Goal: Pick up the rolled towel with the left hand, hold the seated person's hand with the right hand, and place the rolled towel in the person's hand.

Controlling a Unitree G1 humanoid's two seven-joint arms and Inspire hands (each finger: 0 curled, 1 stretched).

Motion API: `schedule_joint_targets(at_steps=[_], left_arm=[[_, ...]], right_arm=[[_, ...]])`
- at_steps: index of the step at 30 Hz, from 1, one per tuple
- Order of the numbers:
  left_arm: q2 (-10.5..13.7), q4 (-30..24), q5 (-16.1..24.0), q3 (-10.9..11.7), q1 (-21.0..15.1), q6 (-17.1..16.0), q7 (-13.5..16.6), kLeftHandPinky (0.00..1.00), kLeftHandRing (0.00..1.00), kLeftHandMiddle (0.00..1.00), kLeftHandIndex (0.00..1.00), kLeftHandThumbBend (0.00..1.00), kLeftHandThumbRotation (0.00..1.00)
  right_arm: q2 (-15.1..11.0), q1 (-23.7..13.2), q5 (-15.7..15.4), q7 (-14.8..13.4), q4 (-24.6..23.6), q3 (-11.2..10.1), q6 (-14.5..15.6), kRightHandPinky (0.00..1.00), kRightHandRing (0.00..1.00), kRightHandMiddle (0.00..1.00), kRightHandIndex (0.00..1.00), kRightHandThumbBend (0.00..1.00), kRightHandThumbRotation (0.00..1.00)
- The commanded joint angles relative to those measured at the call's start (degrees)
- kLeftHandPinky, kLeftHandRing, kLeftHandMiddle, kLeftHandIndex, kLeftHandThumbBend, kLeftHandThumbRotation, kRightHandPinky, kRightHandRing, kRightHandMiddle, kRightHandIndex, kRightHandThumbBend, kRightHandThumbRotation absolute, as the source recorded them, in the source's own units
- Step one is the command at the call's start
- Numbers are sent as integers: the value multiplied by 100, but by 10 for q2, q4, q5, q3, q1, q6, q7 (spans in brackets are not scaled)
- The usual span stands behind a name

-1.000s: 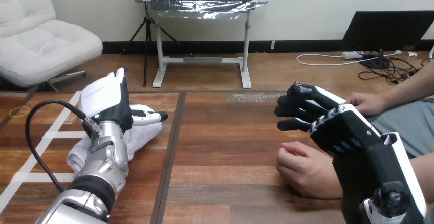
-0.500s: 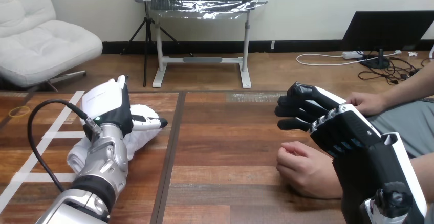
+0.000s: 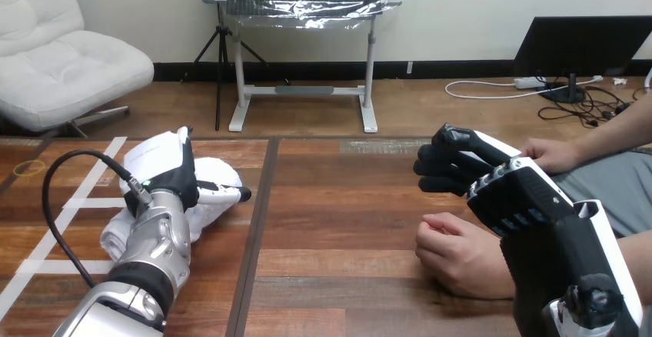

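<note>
The towel (image 3: 217, 174) is a white, loosely rolled bundle lying on the table (image 3: 338, 198), at its left. The left hand (image 3: 158, 160) sits over it with the thumb (image 3: 227, 193) straight across the roll, gripping nothing; the right hand (image 3: 515, 191) hangs above the person's hand (image 3: 457, 254), fingers (image 3: 442, 169) curled on nothing. Since 1.0 s ago the left hand has dropped lower onto the towel, which is unmoved.
</note>
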Motion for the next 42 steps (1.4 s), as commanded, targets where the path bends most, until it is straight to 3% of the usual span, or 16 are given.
schedule_joint_targets(at_steps=[1,10,32,38,42], left_arm=[[1,1,-2,-2,-56,3,-6,100,98,99,96,97,50],[-3,5,4,-11,-63,24,-33,100,98,99,96,96,52],[-23,16,12,-29,-83,98,-68,99,95,96,93,95,49],[-28,17,4,-26,-87,111,-68,86,88,90,88,95,45],[-32,18,-1,-22,-90,121,-67,66,78,83,82,94,40]], right_arm=[[-4,-20,8,1,-24,-3,-2,72,76,77,79,100,100],[-6,-14,11,0,-35,-1,6,72,76,77,79,100,100],[-7,-8,24,11,-36,-9,-14,70,75,78,79,99,100],[-10,-6,31,16,-38,-10,-14,69,75,78,79,99,100],[-9,-5,33,17,-37,-11,-16,68,75,78,79,99,100]])
